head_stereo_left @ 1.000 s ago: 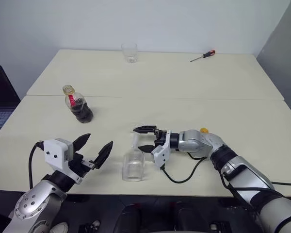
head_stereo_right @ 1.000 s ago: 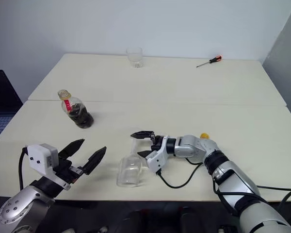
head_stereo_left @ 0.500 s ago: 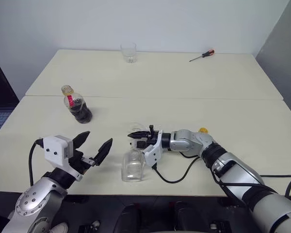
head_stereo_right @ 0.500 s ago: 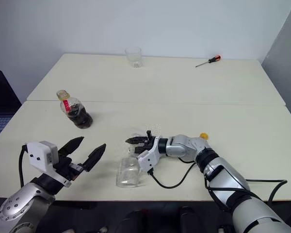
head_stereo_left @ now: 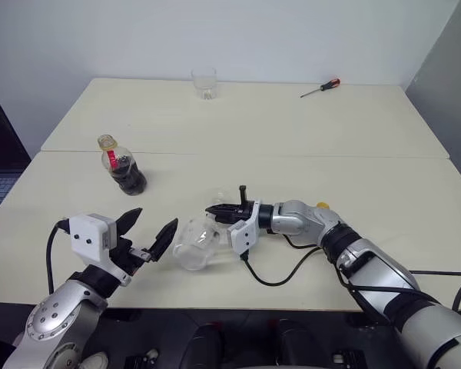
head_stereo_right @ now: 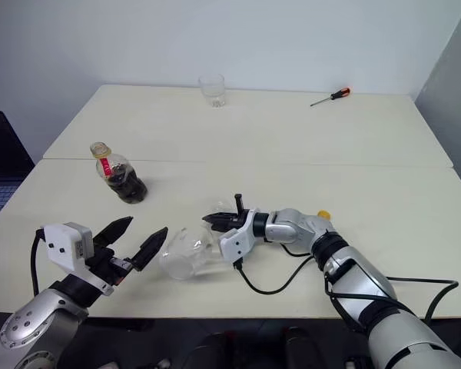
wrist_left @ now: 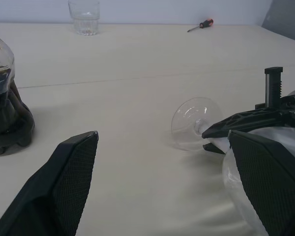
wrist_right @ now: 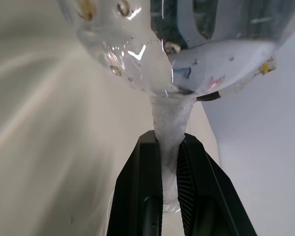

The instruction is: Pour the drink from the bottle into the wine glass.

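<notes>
The clear stemmed wine glass lies tilted on the pale bench, bowl toward the spread left tool, stem clamped in the right tool.

the bottle is wholly in view, its neck uncapped.

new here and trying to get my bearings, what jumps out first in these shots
The wine glass lying on its side near the table's front edge, its stem pinched in the right tool. To its left the left tool is open and holds nothing. Further back on the left stands the bottle with dark drink in it, its neck uncapped.
</notes>
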